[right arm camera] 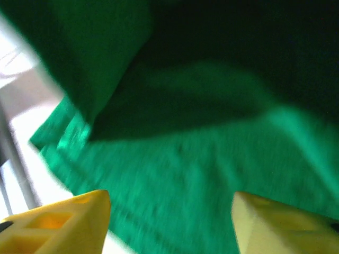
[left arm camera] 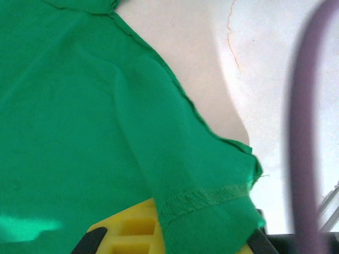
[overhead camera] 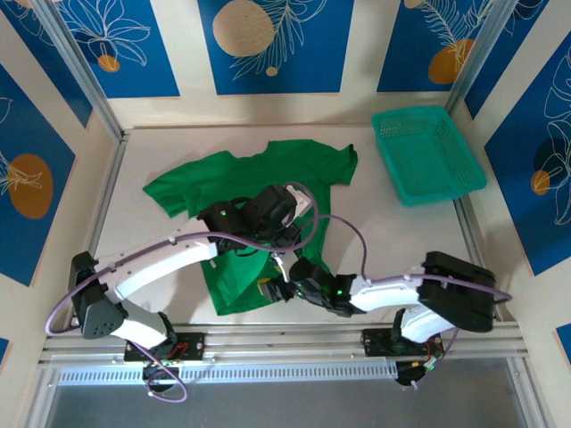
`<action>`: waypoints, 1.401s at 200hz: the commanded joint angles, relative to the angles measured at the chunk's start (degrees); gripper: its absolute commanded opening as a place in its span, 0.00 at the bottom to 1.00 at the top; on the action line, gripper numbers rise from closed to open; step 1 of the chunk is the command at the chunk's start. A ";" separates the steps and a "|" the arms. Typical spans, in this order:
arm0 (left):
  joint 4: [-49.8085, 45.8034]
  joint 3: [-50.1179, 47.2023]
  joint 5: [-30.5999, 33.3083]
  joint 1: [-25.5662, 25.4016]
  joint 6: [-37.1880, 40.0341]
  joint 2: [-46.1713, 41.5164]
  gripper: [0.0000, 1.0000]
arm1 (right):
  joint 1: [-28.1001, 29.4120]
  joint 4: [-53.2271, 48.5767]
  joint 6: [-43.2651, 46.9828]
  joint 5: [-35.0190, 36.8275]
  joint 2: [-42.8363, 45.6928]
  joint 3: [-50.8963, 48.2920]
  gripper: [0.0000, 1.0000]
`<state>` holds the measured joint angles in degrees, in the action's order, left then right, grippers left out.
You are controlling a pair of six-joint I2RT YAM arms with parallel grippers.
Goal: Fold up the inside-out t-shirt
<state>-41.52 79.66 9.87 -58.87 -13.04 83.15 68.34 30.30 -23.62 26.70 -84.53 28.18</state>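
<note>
Left hand [left arm camera: 197, 237] pinches the t-shirt [overhead camera: 268, 165] hem (arm arched over mid-shirt); right hand [right arm camera: 172, 222] hovers low, spread wide.

Robot lab cell — aluminium frame [overhead camera: 285, 343], blue-patterned panels [overhead camera: 268, 45], white table [overhead camera: 401, 241]

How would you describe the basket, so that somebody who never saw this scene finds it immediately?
Start at the pale table. In its far right corner sits a teal mesh basket. Unlike the soft green t-shirt spread to its left, it is rigid, rectangular and walled.
</note>
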 commanded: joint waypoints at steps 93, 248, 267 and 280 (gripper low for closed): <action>-8.65 9.87 1.45 0.25 -0.11 -7.78 0.00 | -12.75 4.24 1.10 3.00 -21.40 17.02 0.99; 1.26 3.74 -4.96 29.48 -0.97 -3.79 0.00 | -21.68 -5.64 13.35 -32.15 -2.31 9.25 0.00; 1.80 1.18 -8.45 35.87 -1.66 -0.19 0.00 | -24.46 -13.83 16.73 -37.79 6.85 12.21 0.00; 4.08 -1.21 -8.74 39.22 -1.63 1.95 0.00 | -27.40 -19.02 18.30 -44.32 11.67 15.25 0.00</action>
<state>-40.53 82.37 5.87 -24.73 -13.65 81.49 44.86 20.99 -11.31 -2.98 -81.52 38.15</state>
